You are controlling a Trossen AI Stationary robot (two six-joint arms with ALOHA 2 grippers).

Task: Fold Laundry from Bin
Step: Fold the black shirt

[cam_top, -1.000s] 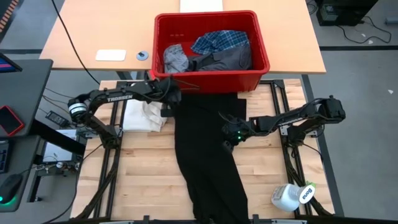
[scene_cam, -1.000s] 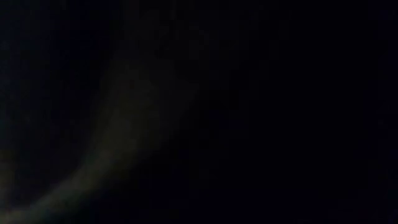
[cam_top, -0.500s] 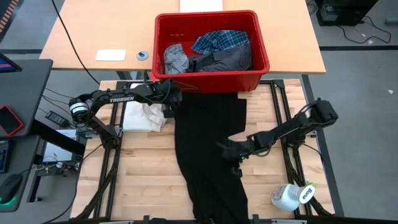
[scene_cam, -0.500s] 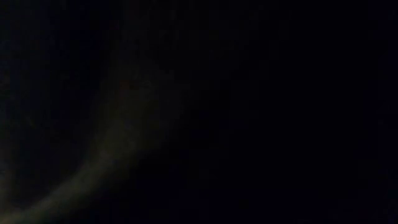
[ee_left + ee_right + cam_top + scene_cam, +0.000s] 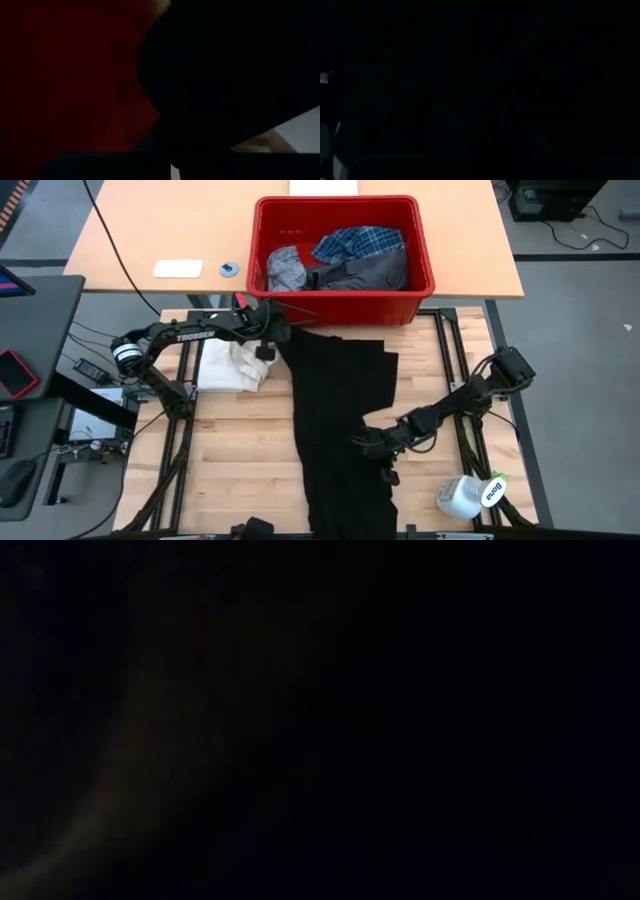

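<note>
Black garment dragged toward table's front

Matt black cloth garment, glossy red plastic bin, wooden table.

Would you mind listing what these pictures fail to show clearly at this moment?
- Low view: almost wholly dark; apparently dark cloth covers the lens.
- Right wrist view: nearly black; the right gripper lies on the black garment, so its fingers cannot be read.
- Left gripper: its fingertips are lost against that garment's top edge beside the red bin.
- Garment's lower end: cut off by the high view's bottom edge.
</note>
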